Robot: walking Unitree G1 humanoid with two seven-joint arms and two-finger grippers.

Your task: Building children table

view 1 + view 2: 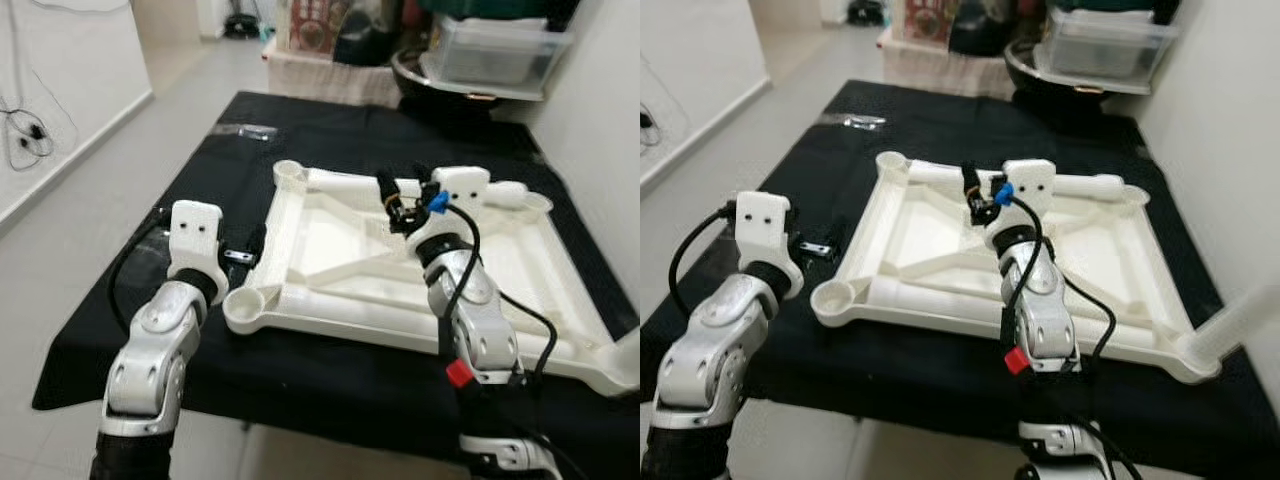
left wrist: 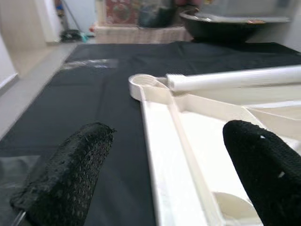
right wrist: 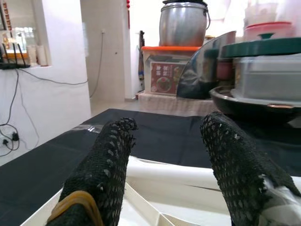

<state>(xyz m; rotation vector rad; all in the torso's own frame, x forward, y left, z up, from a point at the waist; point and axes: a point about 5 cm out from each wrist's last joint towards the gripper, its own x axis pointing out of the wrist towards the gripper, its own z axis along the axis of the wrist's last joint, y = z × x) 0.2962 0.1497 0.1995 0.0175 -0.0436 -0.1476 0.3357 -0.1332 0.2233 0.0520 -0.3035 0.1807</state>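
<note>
Both jaws stand spread and empty. The right gripper (image 1: 403, 195) hovers over the upturned white tabletop (image 1: 330, 240) near its 12 o'clock rail, where a loose leg (image 1: 345, 181) lies. The left gripper (image 1: 245, 250) moves beside the 9 o'clock edge on the black counter (image 1: 130, 300). Next, likely, grasping that leg for a corner socket (image 1: 245, 303).

white tabletop (image 1: 330, 300), black cloth (image 1: 200, 170), black mesh fingers (image 2: 70, 174)
</note>
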